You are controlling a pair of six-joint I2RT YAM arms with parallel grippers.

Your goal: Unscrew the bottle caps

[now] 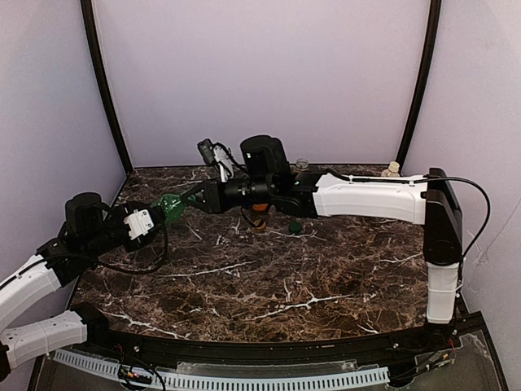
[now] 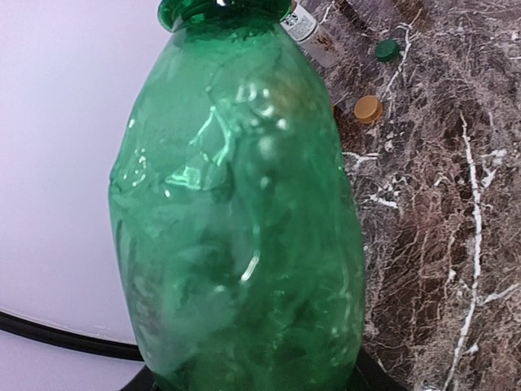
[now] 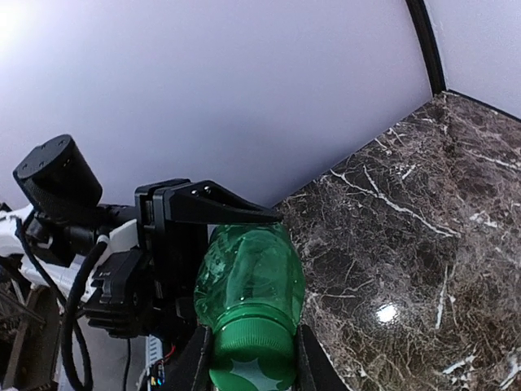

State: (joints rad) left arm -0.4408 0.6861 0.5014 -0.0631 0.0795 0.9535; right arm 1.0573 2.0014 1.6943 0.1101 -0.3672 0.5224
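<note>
A crumpled green plastic bottle [image 1: 171,207] is held off the table between my two grippers. My left gripper [image 1: 156,215] is shut on its body, which fills the left wrist view [image 2: 236,220] and hides the fingers there. My right gripper [image 1: 194,199] is shut on the bright green cap [image 3: 251,352], still on the bottle's neck, with one finger on each side. A dark green cap [image 1: 296,226] lies loose on the marble table, and also shows in the left wrist view [image 2: 387,50]. A tan-gold cap [image 2: 368,108] lies near it.
A clear bottle [image 1: 302,168] stands at the back of the table [image 1: 269,277]. A small pale bottle with a pale yellow cap [image 1: 392,169] stands at the back right. An orange thing [image 1: 259,208] sits under my right arm. Walls enclose three sides.
</note>
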